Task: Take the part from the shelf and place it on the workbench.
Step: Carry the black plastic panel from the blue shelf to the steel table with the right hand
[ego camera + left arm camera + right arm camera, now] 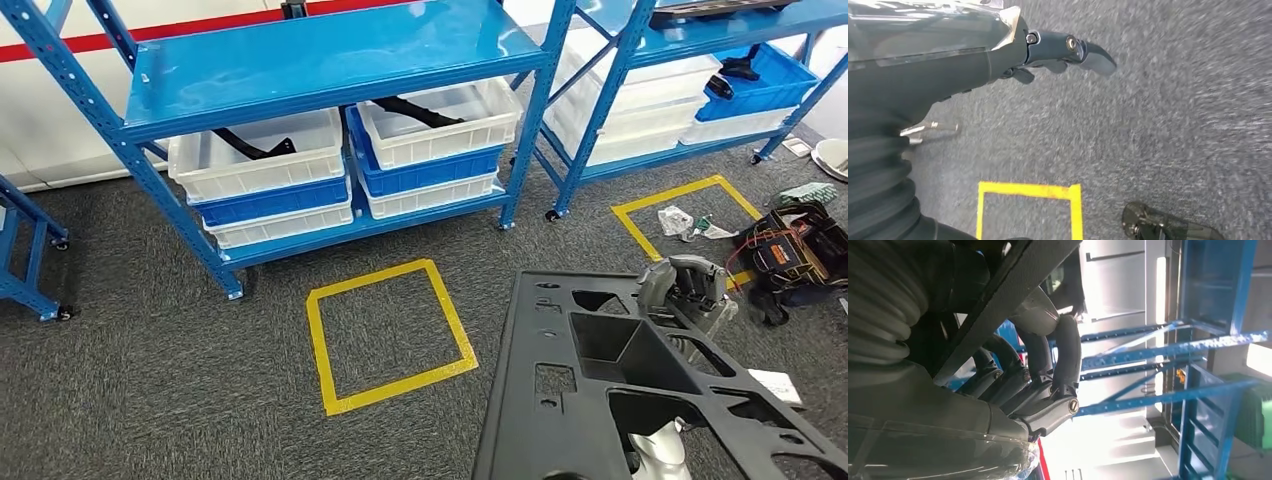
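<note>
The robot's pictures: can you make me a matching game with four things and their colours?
Things:
1. part the right hand holds
2. shelf
3. tape square on the floor
4. top bin on the shelf's lower level

Colours:
A. yellow
B. white
C. black
D. blue

Pairs: 1-C, 2-D, 3-A, 4-B

- An industrial workshop or parts store, with grey carpet flooring (pixel 150 370).
- Blue steel shelving racks on castors (pixel 330 60) stand at the far side.
- Stacked white and blue plastic bins (pixel 262 180) fill the lower shelves, some holding black parts.
- Yellow tape squares (pixel 388 335) mark positions on the floor.
- An open tool bag (pixel 790 255) lies to the right.
</note>
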### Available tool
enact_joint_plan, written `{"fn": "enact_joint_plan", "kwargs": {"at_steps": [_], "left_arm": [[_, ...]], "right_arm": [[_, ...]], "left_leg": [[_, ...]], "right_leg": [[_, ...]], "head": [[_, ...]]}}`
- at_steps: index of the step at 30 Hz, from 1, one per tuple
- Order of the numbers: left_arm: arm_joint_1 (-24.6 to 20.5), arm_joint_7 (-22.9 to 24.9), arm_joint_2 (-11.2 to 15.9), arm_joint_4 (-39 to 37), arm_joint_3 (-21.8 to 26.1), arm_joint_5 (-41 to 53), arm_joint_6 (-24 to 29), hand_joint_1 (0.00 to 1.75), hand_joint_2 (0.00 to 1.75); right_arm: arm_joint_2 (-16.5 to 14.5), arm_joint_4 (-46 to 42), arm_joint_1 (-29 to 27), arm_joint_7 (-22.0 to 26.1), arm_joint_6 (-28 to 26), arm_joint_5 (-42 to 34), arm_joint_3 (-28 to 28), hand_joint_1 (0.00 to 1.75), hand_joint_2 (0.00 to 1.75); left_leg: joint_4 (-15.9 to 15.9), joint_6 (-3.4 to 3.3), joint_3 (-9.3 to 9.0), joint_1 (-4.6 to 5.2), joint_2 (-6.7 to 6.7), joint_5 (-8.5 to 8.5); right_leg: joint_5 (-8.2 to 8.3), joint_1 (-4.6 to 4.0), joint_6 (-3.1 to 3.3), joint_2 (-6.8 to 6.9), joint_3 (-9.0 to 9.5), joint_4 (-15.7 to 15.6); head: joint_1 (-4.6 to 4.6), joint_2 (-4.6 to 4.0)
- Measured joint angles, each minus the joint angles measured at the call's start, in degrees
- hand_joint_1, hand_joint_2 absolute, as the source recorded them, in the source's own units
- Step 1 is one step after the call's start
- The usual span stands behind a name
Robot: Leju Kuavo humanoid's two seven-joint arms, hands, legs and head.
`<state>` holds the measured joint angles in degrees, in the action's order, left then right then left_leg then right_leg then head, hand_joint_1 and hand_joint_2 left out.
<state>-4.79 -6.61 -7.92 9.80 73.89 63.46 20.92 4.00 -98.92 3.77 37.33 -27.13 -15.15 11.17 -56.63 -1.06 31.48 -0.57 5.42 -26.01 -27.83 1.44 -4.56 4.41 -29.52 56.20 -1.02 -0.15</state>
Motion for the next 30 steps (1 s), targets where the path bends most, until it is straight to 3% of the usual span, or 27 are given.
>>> {"fn": "enact_joint_plan", "kwargs": {"at_steps": [2, 4, 5, 7, 8, 9, 10, 11, 13, 15, 17, 18, 20, 22, 24, 25, 26, 28, 30], "left_arm": [[0.0, 0.0, 0.0, 0.0, 0.0, 0.0, 0.1, 0.0, 1.75], [-0.1, 0.0, -0.1, 0.0, 0.0, 0.0, 0.1, 0.0, 1.75], [-0.1, 0.0, -0.1, 0.0, 0.0, 0.0, 0.1, 0.0, 1.75], [0.0, 0.0, -0.1, 0.0, 0.0, 0.0, 0.0, 0.0, 1.75], [0.0, 0.0, -0.1, 0.0, 0.0, 0.0, 0.0, 0.0, 1.75], [0.0, 0.0, -0.1, 0.0, 0.0, 0.0, 0.0, 0.0, 1.75], [0.1, -0.1, -0.1, 0.0, 0.0, 0.0, 0.0, 0.0, 1.75], [0.1, -0.4, -0.1, 0.0, 0.0, -0.1, -0.2, 0.0, 1.75], [0.1, -2.1, -0.1, 0.0, 0.0, -0.6, -1.1, 0.0, 1.75], [0.4, -4.3, -0.1, -0.1, 0.0, -1.2, -2.1, 0.0, 1.75], [0.7, -5.6, -0.1, -0.1, 0.0, -1.5, -2.8, 0.0, 1.75], [0.8, -5.9, -0.1, -0.1, 0.0, -1.6, -3.1, 0.0, 1.75], [0.9, -6.5, -0.2, -0.2, 0.0, -1.6, -3.6, 0.0, 1.75], [1.1, -6.8, -0.2, -0.2, 0.0, -1.6, -4.0, 0.0, 1.75], [1.3, -7.0, -0.3, -0.2, 0.0, -1.6, -4.1, 0.0, 1.75], [1.4, -7.0, -0.3, -0.2, 0.0, -1.6, -4.1, 0.0, 1.75], [1.4, -7.1, -0.3, -0.2, 0.0, -1.6, -4.2, 0.0, 1.75], [1.4, -7.4, -0.3, -0.2, 0.0, -1.6, -4.4, 0.0, 1.75], [1.3, -7.5, -0.3, -0.2, 0.0, -1.6, -4.6, 0.0, 1.75]], "right_arm": [[0.1, 0.1, 0.1, 0.0, 0.0, 0.0, 0.1, 1.75, 1.75], [0.2, 0.2, 0.2, 0.0, 0.0, 0.1, 0.1, 1.75, 1.75], [0.3, 0.2, 0.3, 0.0, 0.1, 0.1, 0.2, 1.75, 1.75], [0.3, 0.3, 0.3, 0.0, 0.1, 0.1, 0.3, 1.75, 1.75], [0.3, 0.4, 0.3, 0.0, 0.1, 0.1, 0.4, 1.75, 1.75], [0.3, 0.4, 0.3, 0.0, 0.1, 0.1, 0.5, 1.75, 1.75], [0.3, 0.5, 0.3, 0.0, 0.1, 0.1, 0.5, 1.75, 1.75], [0.3, 0.6, 0.3, 0.0, 0.1, 0.1, 0.5, 1.75, 1.75], [0.3, 0.6, 0.2, 0.2, 0.0, 0.4, 0.5, 1.75, 1.75], [0.3, 0.4, -0.4, 0.4, -0.3, 0.9, 0.5, 1.75, 1.75], [0.3, 0.0, -1.5, 0.5, -0.7, 1.4, 0.4, 1.75, 1.75], [0.3, -0.4, -2.1, 0.5, -0.8, 1.6, 0.3, 1.75, 1.75], [0.4, -1.0, -2.8, 0.5, -1.0, 2.0, 0.2, 1.75, 1.75], [0.4, -1.4, -3.2, 0.5, -1.1, 2.2, 0.0, 1.75, 1.75], [0.5, -1.5, -3.8, 0.5, -1.2, 2.3, -0.1, 1.75, 1.75], [0.5, -1.6, -4.1, 0.5, -1.2, 2.3, -0.1, 1.75, 1.75], [0.5, -1.7, -4.3, 0.5, -1.2, 2.4, -0.2, 1.75, 1.75], [0.5, -1.9, -4.4, 0.5, -1.3, 2.6, -0.3, 1.75, 1.75], [0.5, -2.2, -4.5, 0.5, -1.3, 2.7, -0.4, 1.75, 1.75]], "left_leg": [[0.0, 0.64, -0.08, -0.09, 0.89, 0.12], [-1.5, 1.25, 0.58, -0.47, -0.68, -1.38], [-3.9, 1.44, 1.63, -0.6, -2.25, -3.18], [-11.8, 1.52, 5.12, -0.66, -4.92, -7.68], [-15.3, 1.48, 6.69, -0.63, -5.38, -9.05], [-17.1, 1.39, 7.47, -0.62, -5.56, -9.29], [-16.4, 1.23, 7.06, -0.62, -5.65, -8.31], [-13.7, 1.02, 5.62, -0.63, -5.97, -6.45], [-5.8, 0.48, 1.61, -0.76, -8.3, -2.79], [-1.6, 0.22, -0.44, -0.71, -10.04, -1.7], [-1.0, -0.08, -0.57, -0.4, -9.15, -1.7], [-0.7, -0.42, -0.62, -0.34, -8.4, -1.43], [0.1, -1.19, -0.67, -0.48, -6.75, -0.81], [0.3, -1.52, -0.51, -0.44, -5.01, -0.59], [0.3, -1.51, -0.37, -0.4, -3.28, -0.59], [0.3, -1.46, -0.36, -0.45, -2.49, -0.6], [0.2, -1.35, -0.4, -0.52, -1.74, -0.62], [0.1, -0.81, -0.6, -0.46, -0.5, -0.8], [0.0, 0.01, -0.88, -0.15, 0.51, -1.01]], "right_leg": [[0.45, -0.12, 1.36, -1.32, -0.55, 0.2], [1.04, 0.18, 2.49, -2.52, -0.76, 0.1], [1.36, 0.34, 3.0, -3.07, -0.9, 0.1], [1.82, 0.15, 3.7, -4.24, -1.51, 0.1], [1.97, -0.03, 3.87, -4.92, -1.76, 0.2], [2.11, -0.18, 3.95, -5.67, -1.94, 0.2], [2.2, -0.28, 3.93, -6.43, -2.03, 0.2], [2.28, -0.33, 3.88, -7.21, -2.06, 0.3], [2.33, -0.52, 3.66, -8.62, -2.22, 0.6], [2.47, -0.6, 3.12, -9.85, -2.76, 1.0], [2.86, -0.46, 2.21, -11.13, -3.47, 0.9], [2.87, -0.37, 1.86, -11.04, -3.85, 1.0], [1.34, -0.61, 1.77, -8.78, -5.7, 4.0], [-2.1, -0.66, 2.07, -5.95, -9.17, 11.5], [-4.18, -0.41, 1.7, -5.15, -11.7, 17.5], [-3.91, -0.22, 1.19, -4.89, -11.32, 17.2], [-2.84, 0.0, 0.53, -4.46, -9.63, 14.5], [-0.1, 0.26, -0.48, -1.95, -4.54, 5.7], [1.25, 0.03, -0.01, -0.12, -1.84, 0.9]], "head": [[-0.13, 0.01], [-0.22, 0.01], [-0.33, 0.0], [-0.47, 0.01], [-0.5, 0.01], [-0.5, 0.01], [-0.49, 0.0], [-0.5, 0.0], [-0.5, 0.0], [-0.39, 0.01], [-0.28, 0.01], [-0.3, 0.0], [0.18, 0.0], [0.71, 0.0], [0.77, 0.01], [0.78, 0.01], [0.79, 0.01], [0.82, 0.01], [0.75, 0.01]]}}
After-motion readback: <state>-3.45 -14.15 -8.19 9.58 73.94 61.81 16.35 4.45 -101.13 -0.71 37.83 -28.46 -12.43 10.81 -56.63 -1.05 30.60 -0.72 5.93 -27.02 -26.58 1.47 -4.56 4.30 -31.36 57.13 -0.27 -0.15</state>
